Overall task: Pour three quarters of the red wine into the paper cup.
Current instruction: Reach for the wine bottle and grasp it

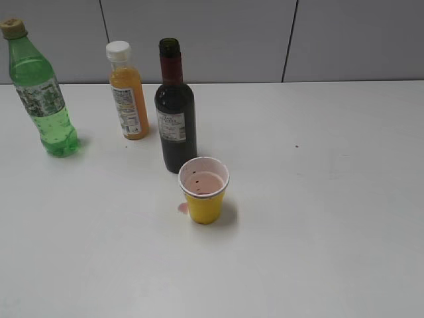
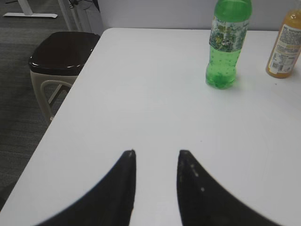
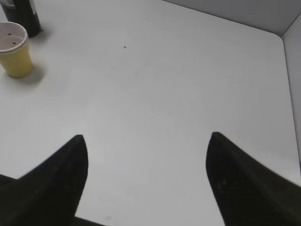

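Note:
The dark green wine bottle (image 1: 175, 112) with red neck foil and a white label stands upright and uncapped on the white table, holding the dark red wine. Its base also shows in the right wrist view (image 3: 22, 16). The yellow paper cup (image 1: 204, 190) stands upright just in front of it, its white inside stained pink; it also shows in the right wrist view (image 3: 15, 49). My left gripper (image 2: 156, 152) is open and empty over the table's left part. My right gripper (image 3: 146, 136) is wide open and empty, well right of the cup. Neither gripper shows in the exterior view.
An orange juice bottle (image 1: 128, 91) with a white cap and a green soda bottle (image 1: 42, 89) stand at the back left. A small pink spill (image 1: 183, 208) lies by the cup. A dark stool (image 2: 61, 54) stands off the table's left edge (image 2: 61, 110).

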